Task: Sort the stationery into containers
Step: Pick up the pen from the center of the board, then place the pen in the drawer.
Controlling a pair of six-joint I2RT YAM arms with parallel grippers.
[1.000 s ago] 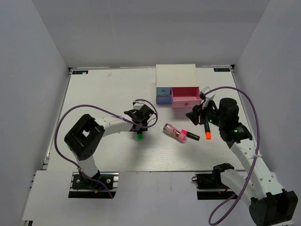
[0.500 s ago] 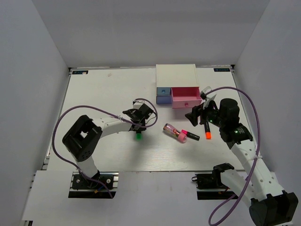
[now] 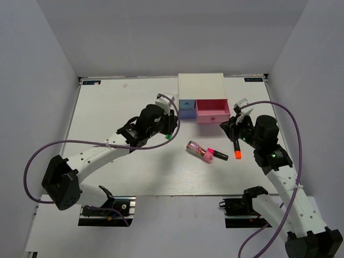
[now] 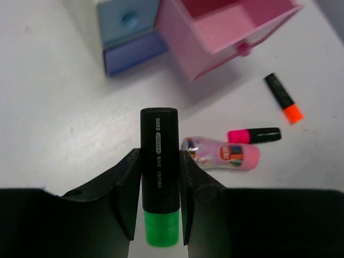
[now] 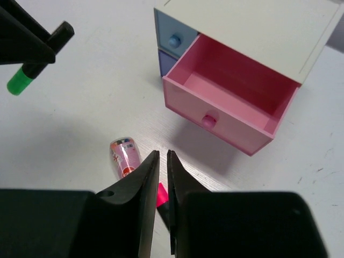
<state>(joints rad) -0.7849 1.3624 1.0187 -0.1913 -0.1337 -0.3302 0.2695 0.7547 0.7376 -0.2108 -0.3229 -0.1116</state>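
Green-capped marker (image 4: 159, 161): smooth black plastic barrel, slight sheen
Pink drawer (image 5: 185, 102): matt plastic
Tube (image 4: 220, 155): glossy, partly clear plastic
Table (image 3: 107, 107): matt white, faint wood grain

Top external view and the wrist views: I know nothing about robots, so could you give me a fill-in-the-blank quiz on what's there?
1. The left gripper is shut on a black marker whose cap is ___.
2. The one drawer standing open has a ___ front.
3. The tabletop marker nearest the pink-and-clear tube has a ___ cap.
4. The right gripper holds ___.

Missing words: green; pink; pink; nothing.
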